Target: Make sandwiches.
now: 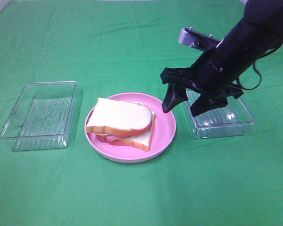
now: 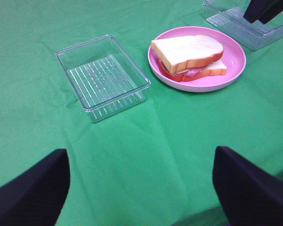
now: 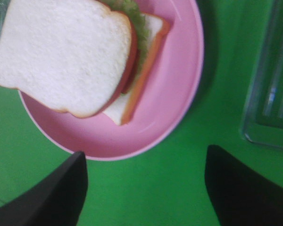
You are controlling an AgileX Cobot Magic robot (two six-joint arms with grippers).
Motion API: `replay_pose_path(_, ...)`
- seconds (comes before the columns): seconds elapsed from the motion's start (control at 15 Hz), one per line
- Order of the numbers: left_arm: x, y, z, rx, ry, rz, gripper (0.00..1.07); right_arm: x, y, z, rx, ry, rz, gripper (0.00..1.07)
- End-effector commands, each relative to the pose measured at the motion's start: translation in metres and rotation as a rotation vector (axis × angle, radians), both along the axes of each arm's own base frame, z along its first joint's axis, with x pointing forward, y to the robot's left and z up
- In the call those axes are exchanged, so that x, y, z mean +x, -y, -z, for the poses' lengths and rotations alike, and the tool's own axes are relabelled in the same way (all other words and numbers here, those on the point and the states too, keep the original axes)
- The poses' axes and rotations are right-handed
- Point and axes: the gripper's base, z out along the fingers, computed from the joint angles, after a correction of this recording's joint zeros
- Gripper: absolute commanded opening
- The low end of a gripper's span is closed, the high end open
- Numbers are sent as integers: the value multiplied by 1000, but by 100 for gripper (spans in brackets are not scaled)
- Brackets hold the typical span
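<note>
A stacked sandwich [image 1: 121,123] lies on the round pink plate [image 1: 166,130]: a white bread slice with orange-brown crust on top, red and pink fillings, another slice beneath. Green lettuce [image 3: 134,21] peeks out in the right wrist view. My right gripper [image 1: 183,106] hangs open just right of the plate, above the cloth, holding nothing. The left gripper [image 2: 140,186] is open over bare green cloth, well short of the sandwich [image 2: 191,56] and the plate [image 2: 233,61].
An empty clear plastic tray [image 1: 41,114] sits left of the plate. A second clear tray [image 1: 224,120] sits right of it, partly under my right arm. Green cloth covers the whole table.
</note>
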Motion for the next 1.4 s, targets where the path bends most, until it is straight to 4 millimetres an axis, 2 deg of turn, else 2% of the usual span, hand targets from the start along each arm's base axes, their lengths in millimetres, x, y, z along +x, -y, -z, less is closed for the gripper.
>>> replay_pose_path(0.07,-2,-1,0,-19,21,-2,79,-12,12,-16,-84,14,-20,67)
replay_pose_path(0.13,-2,-1,0,-19,21,-2,79,-34,29,-34,-164,66,-26,67)
replay_pose_path(0.2,-2,-1,0,-19,21,-2,79,-47,36,-43,-180,95,-30,67)
replay_pose_path(0.27,-2,-1,0,-19,21,-2,79,-47,36,-43,-180,95,-30,67)
replay_pose_path(0.33,-2,-1,0,-19,21,-2,79,-73,48,-51,-188,124,-36,67)
replay_pose_path(0.47,-2,-1,0,-19,21,-2,79,-107,61,-57,-181,141,-39,67)
replay_pose_path(0.53,-2,-1,0,-19,21,-2,79,-134,71,-59,-180,147,-53,67)
replay_pose_path(0.6,-2,-1,0,-19,21,-2,79,-134,71,-59,-180,147,-53,67)
replay_pose_path(0.73,-2,-1,0,-19,21,-2,79,-178,88,-57,-174,170,-64,67)
replay_pose_path(0.93,-2,-1,0,-19,21,-2,79,-229,107,-57,-136,316,-101,67)
replay_pose_path(1.0,-2,-1,0,-19,21,-2,79,-229,107,-57,-136,316,-101,67)
replay_pose_path(1.2,-2,-1,0,-19,21,-2,79,-267,122,-66,-129,440,-173,67)
replay_pose_path(1.4,-2,-1,0,-15,23,2,79,-282,128,-68,-102,583,-176,67)
